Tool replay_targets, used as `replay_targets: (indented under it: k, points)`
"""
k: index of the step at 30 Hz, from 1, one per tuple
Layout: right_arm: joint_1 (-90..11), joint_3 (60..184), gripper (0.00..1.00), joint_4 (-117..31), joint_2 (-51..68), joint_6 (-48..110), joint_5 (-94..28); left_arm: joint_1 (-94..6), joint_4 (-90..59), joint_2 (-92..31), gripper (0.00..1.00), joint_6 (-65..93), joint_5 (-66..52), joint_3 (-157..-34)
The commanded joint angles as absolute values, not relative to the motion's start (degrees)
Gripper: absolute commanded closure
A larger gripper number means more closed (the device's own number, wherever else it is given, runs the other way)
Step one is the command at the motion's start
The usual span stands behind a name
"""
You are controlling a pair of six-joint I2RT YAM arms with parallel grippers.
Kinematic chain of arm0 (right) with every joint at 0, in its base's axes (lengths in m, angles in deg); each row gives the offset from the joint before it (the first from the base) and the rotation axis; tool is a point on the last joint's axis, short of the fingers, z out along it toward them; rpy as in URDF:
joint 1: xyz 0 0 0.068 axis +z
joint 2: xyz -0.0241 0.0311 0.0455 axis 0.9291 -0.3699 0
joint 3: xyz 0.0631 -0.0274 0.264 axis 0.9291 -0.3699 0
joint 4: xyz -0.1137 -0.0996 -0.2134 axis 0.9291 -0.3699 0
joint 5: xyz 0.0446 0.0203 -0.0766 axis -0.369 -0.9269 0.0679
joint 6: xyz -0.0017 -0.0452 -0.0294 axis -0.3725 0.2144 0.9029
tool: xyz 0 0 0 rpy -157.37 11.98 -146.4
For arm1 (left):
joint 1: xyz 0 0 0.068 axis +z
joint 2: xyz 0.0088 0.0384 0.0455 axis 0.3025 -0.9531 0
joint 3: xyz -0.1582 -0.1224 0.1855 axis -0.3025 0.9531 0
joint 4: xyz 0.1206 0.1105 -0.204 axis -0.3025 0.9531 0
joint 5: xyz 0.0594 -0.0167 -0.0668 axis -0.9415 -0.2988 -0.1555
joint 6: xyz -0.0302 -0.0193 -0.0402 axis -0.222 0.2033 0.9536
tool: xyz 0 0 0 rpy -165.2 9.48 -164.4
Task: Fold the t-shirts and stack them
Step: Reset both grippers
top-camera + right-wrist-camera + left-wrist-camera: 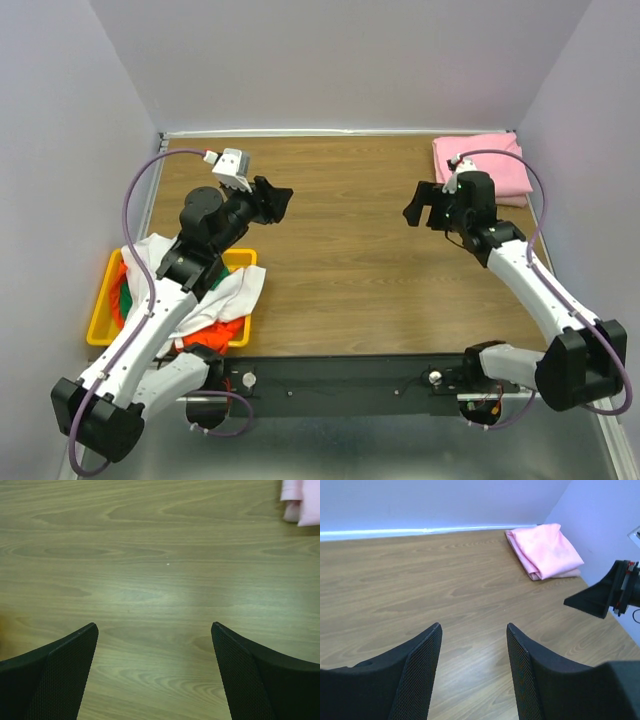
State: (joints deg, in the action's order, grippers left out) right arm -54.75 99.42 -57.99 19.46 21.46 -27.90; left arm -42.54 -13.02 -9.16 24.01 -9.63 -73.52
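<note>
Wood-grain brown tabletop (350, 260), boxed in by plain pale walls (330, 60) on three sides. At the far R corner lies a folded bright pink t-shirt (485, 165), flat on the wood w/ its edges fairly square; from the left wrist cam (545, 550) a duller pink layer (568, 573) shows under its near edge (a second tee or just an inner fold, can't tell). The right wrist view catches only a corner of the pink tee (300, 502).

Near the L edge sits a yellow rectangular plastic bin (100, 325), heaped w/ unfolded tees: a crumpled white t-shirt (235, 290) spilling over the rim, an orange t-shirt (215, 332) under it, and a sliver of green fabric (122, 292). The left arm (150, 320) passes over that pile.

Both grippers hang above bare wood mid-table, facing each other, well apart. The left gripper (278, 200) has its jaws partway apart, nothing btwn them (474, 626). The right gripper (420, 205) is spread wide and grips nothing, only tabletop showing btwn its fingers (154, 625). Neither touches any shirt.
</note>
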Motion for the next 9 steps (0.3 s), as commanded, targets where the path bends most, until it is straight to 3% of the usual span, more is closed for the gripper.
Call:
replay_targets:
  k: [1, 9]
  points:
    - [-53.79, 96.55, 0.0, -55.99, 23.45, 19.42, -31.15, -42.39, -6.75, -7.57, 0.37, 19.11, -11.34, -77.04]
    - [-53.7, 96.72, 0.0, -57.74, 26.7, 21.09, -32.03, -42.39, -9.11, -4.05, 0.37, 16.65, -16.53, -73.63]
